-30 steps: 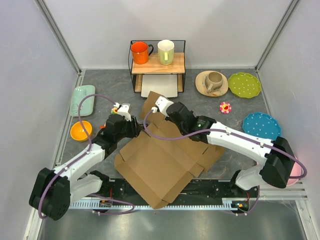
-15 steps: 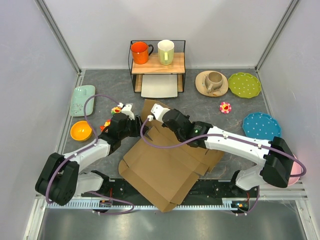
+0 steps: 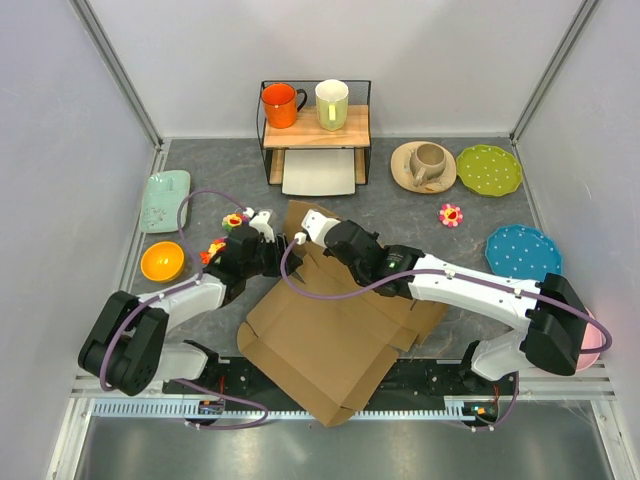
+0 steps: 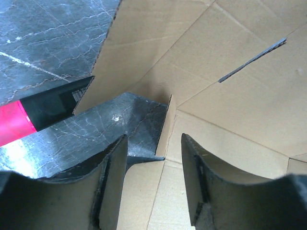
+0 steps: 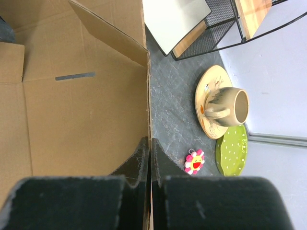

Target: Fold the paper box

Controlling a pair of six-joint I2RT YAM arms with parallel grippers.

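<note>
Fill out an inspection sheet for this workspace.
Surface: grey marbled table, no spills seen.
Job's things: box, brown cardboard, mostly flat, far flaps raised.
Clutter: rack with orange mug and pale mug, white tray beneath; cup on saucer; green plate; blue plate; flower toy; mint tray; orange bowl.
Grippers: left gripper open, a box flap's edge just ahead of its jaws; right gripper shut on a raised box wall's edge.
Cables: left cable loops over the table; right cable lies across the box.
Surroundings: pale walls, metal frame; nothing else seen.
</note>
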